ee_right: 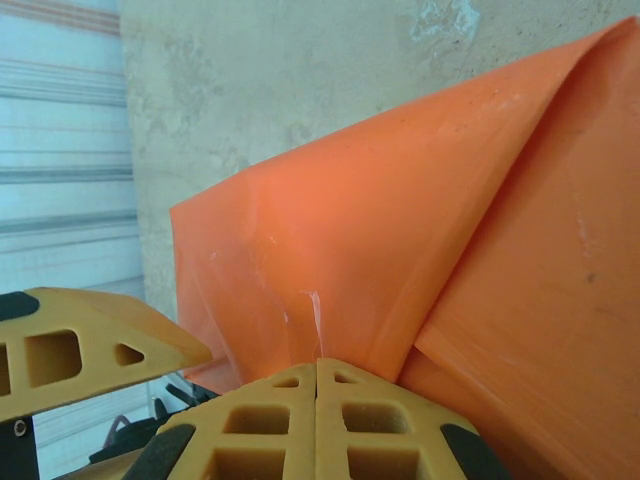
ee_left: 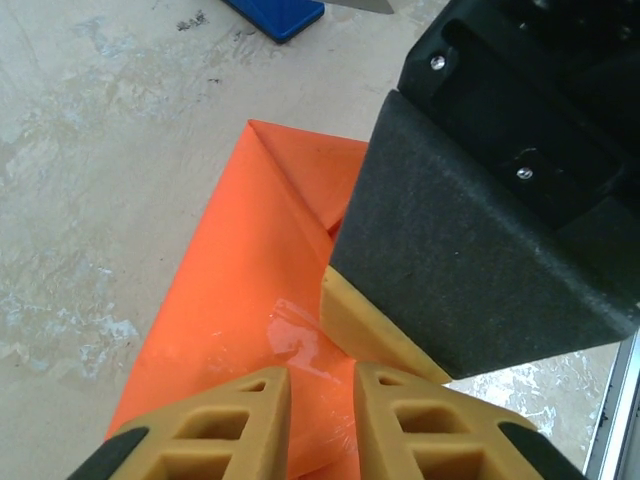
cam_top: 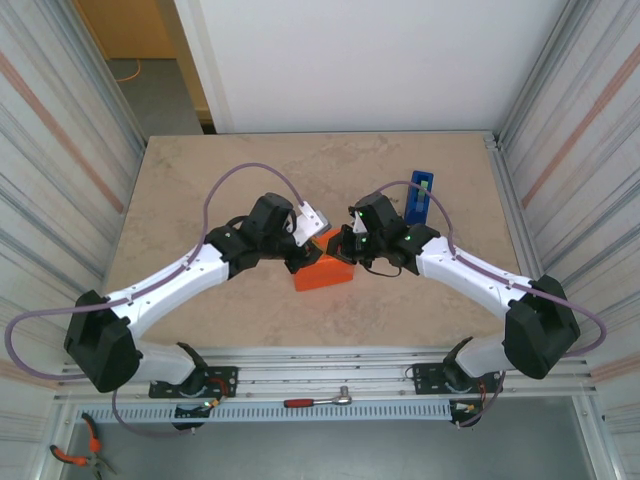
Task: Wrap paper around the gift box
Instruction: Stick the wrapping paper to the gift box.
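left claw (ee_left: 320, 388): closest to its wrist camera; two tan fingers stand narrowly apart with orange showing in the gap. I cannot tell whether they nip the paper or only hover over it.
right claw (ee_right: 317, 372): tan fingers pressed together with no gap, tips down against the paper. In the left wrist view one of its fingers touches the orange top.
surface (cam_top: 200, 190): beige and marbled, carrying the box and the dispenser.
arms (cam_top: 170, 285): white and black, reaching from the near corners inward to meet at mid-surface.
paper (ee_right: 400, 230): bright orange, folded about the box; one flap stands up on the far side between the claws.
gift box (cam_top: 322, 275): mid-surface, lying flat and a little askew, directly under both claws, its outside orange.
tape dispenser (cam_top: 421, 196): blue, far and right of the box, apart from it.
ratchet (cam_top: 320, 400): on the metal rail (cam_top: 330, 358) at the near edge, between the arm bases.
pliers (cam_top: 80, 456): orange-handled, at the near left corner.
clear tape (ee_left: 295, 335): a glinting piece on the paper, just ahead of the left claw's fingers.
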Tool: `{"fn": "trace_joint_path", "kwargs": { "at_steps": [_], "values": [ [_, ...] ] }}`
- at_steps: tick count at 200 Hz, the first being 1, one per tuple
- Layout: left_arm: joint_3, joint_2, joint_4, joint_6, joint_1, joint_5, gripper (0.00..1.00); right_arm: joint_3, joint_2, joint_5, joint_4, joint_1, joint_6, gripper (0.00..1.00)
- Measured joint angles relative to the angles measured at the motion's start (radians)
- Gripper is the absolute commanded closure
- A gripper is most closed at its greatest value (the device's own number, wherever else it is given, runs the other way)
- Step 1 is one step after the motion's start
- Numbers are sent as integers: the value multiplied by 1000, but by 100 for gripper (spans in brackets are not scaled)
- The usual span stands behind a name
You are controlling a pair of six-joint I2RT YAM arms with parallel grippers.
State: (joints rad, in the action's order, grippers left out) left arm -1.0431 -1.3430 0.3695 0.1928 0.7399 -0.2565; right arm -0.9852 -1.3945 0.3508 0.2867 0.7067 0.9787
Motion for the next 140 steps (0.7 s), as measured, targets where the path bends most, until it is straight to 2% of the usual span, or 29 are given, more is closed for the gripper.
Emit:
{"fn": "trace_joint_path", "kwargs": {
  "at_steps": [140],
  "values": [
    [0,-44,14,5,-1,-12,85,0,0,-1,0,0,0,100]
  ]
}}
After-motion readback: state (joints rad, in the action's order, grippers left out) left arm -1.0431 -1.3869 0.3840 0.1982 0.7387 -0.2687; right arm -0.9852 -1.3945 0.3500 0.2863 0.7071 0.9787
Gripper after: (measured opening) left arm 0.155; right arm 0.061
